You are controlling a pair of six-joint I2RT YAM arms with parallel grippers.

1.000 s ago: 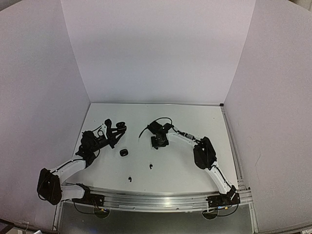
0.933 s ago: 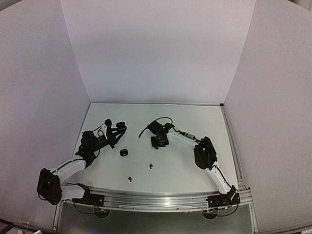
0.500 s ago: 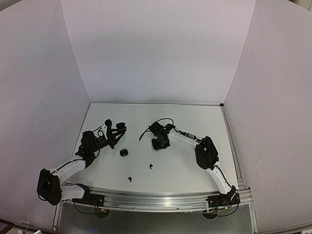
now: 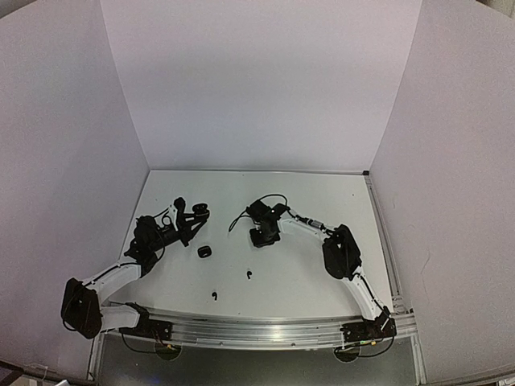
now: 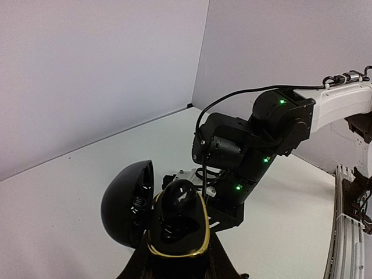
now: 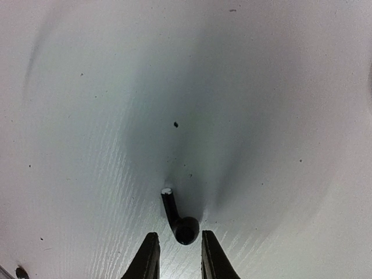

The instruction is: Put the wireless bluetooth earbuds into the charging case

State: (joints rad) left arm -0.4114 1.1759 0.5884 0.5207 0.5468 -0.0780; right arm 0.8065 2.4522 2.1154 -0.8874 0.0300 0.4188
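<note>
Our right claw (image 6: 179,251) is low over the desk (image 6: 261,87), and its two fingers are closer together now than they were a moment ago. They are not shut yet. We see a gap between the two fingers, so the claw is open a little and is not pinching anything.

Right at the finger tips lies a black earbud (image 6: 185,229). Its round head sits just between the tips, and its stem points away from the claw, flat on the desk. The arm itself barely moves in the view from above. Only the fingers change.

We think this means the grab is happening right now. If the fingers close a bit more, they should catch the round head. The head is small and smooth, so it could slip out or roll.

Over on the other side, our left claw (image 5: 178,268) is closed on the charging case (image 5: 177,232), the same as a moment ago. It holds the case up off the desk with its lid (image 5: 127,203) open. We cannot tell what the round black thing inside it is.

Nearer to us on the desk lie two more earbuds (image 4: 249,275) (image 4: 214,294) and another small black case (image 4: 204,252).
</note>
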